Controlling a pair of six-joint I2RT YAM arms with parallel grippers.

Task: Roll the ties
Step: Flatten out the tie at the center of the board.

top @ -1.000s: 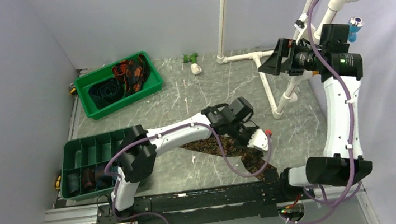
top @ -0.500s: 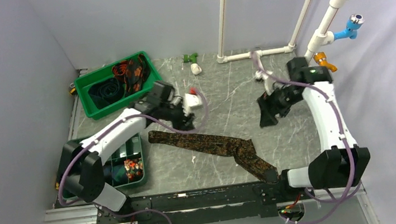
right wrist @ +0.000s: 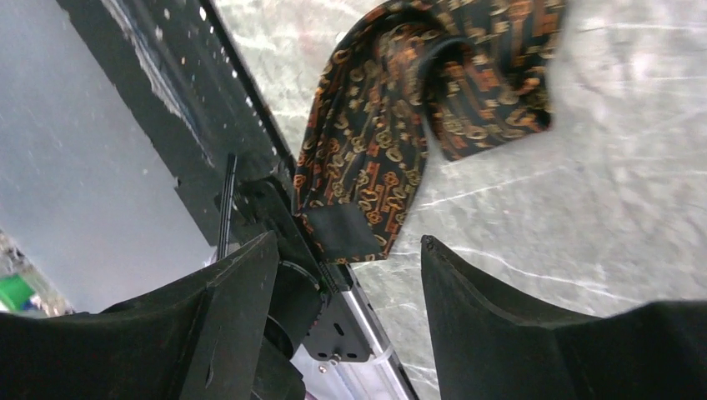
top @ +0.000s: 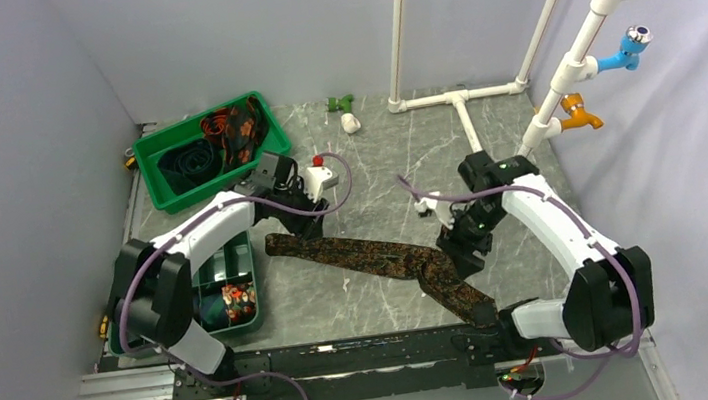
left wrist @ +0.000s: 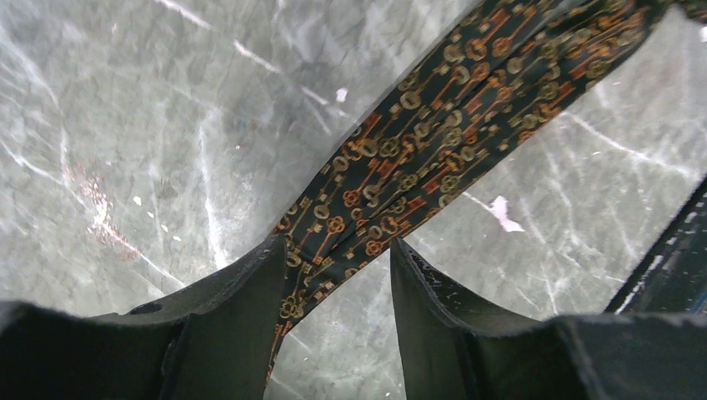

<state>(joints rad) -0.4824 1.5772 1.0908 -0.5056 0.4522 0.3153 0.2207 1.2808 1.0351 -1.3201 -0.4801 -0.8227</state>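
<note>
I am holding my left gripper (left wrist: pixel 338 283) low over the grey marble table (top: pixel 375 157), with its two fingers standing apart; the narrow end of the brown tie (top: pixel 377 256) with the orange key print is running between them, and I am not pinching it; this gripper is carrying nothing. The tie is lying flat on the table, going slantwise from this narrow end, near the middle left, to the near edge on the right side; there it is making a bend.

I am keeping my right gripper (right wrist: pixel 350 258) over the wide end, its fingers also spread and gripping nothing; in the right wrist view the cloth is folding over itself, and its tip, with a dark label, is resting on the black rail (right wrist: pixel 167 100) at the edge of the table.

At the back left, more ties are lying loose in a green tray (top: pixel 168 191); a second green tray with compartments (top: pixel 256 292) is standing beside my left arm.
</note>
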